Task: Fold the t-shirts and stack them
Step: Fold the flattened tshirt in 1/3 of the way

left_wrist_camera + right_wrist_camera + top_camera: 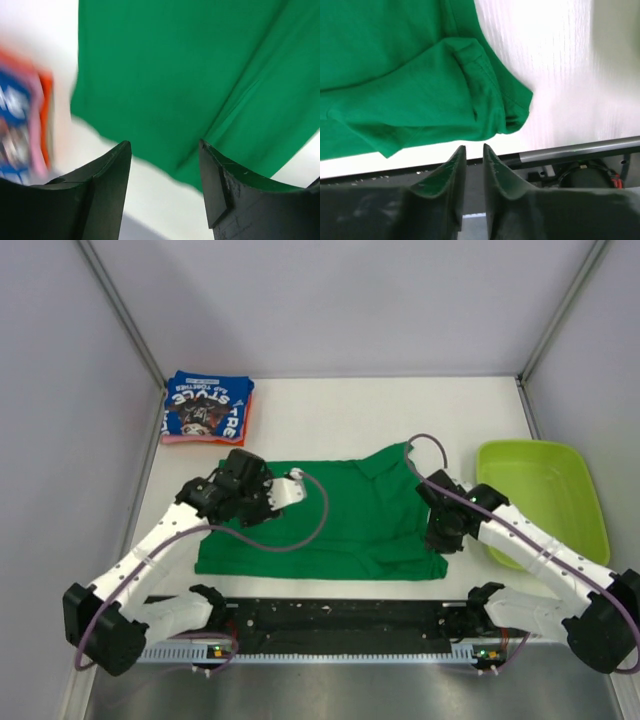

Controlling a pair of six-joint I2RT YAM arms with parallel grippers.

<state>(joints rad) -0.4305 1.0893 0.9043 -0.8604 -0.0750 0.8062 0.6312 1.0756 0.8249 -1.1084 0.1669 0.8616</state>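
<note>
Green t-shirt lies spread near the table's front edge, long axis left to right. The left gripper hangs open over its left part. The right gripper, nearly closed and seemingly empty, sits at its front-right corner, perhaps nearer.

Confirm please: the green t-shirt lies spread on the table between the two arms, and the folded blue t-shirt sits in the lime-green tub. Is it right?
Not quite. The green t-shirt does lie spread between the arms, but the folded blue t-shirt sits on the table at the far left corner, not in the tub. The top external view shows this.
</note>
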